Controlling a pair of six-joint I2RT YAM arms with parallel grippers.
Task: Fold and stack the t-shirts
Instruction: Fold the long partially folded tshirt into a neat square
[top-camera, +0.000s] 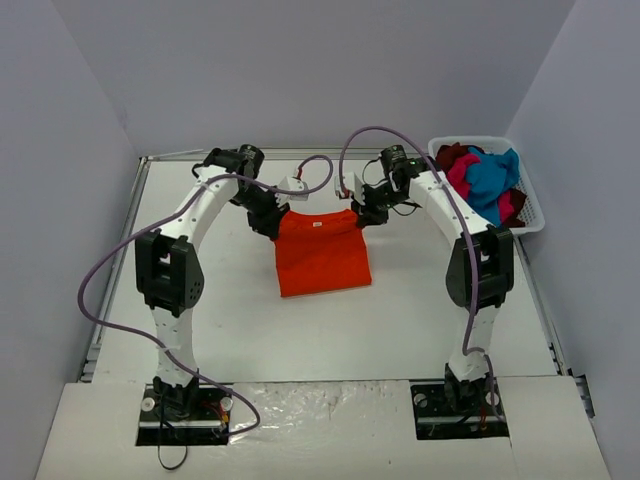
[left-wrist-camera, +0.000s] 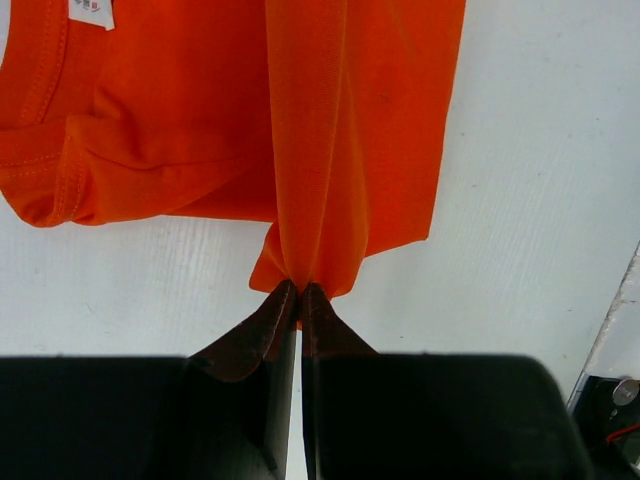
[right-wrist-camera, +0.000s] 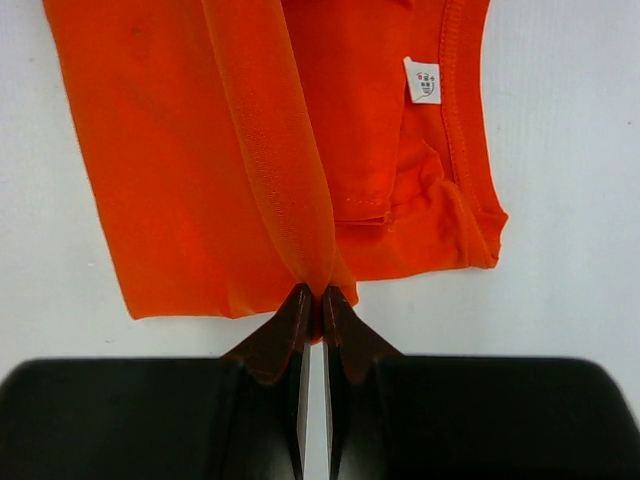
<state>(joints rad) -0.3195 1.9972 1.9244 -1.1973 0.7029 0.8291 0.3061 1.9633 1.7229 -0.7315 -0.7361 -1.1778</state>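
The orange t-shirt (top-camera: 322, 258) is held up over mid-table (top-camera: 420, 300). Its far-left corner is clenched in the left gripper (left-wrist-camera: 300, 291), its far-right corner in the right gripper (right-wrist-camera: 320, 293). The other t-shirts (top-camera: 488, 180) are heaped in the far-right basket (top-camera: 536, 216).

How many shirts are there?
4: an orange shirt held over the table, and a blue shirt, pink shirt and dark red shirt heaped in the basket. More may hide underneath.

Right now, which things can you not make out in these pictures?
- Print on the tag: too small, right wrist view.
- The t-shirts in the white basket: heaped over each other, top view; count unclear.
- The orange t-shirt: cut off by the upper edge, both wrist views.
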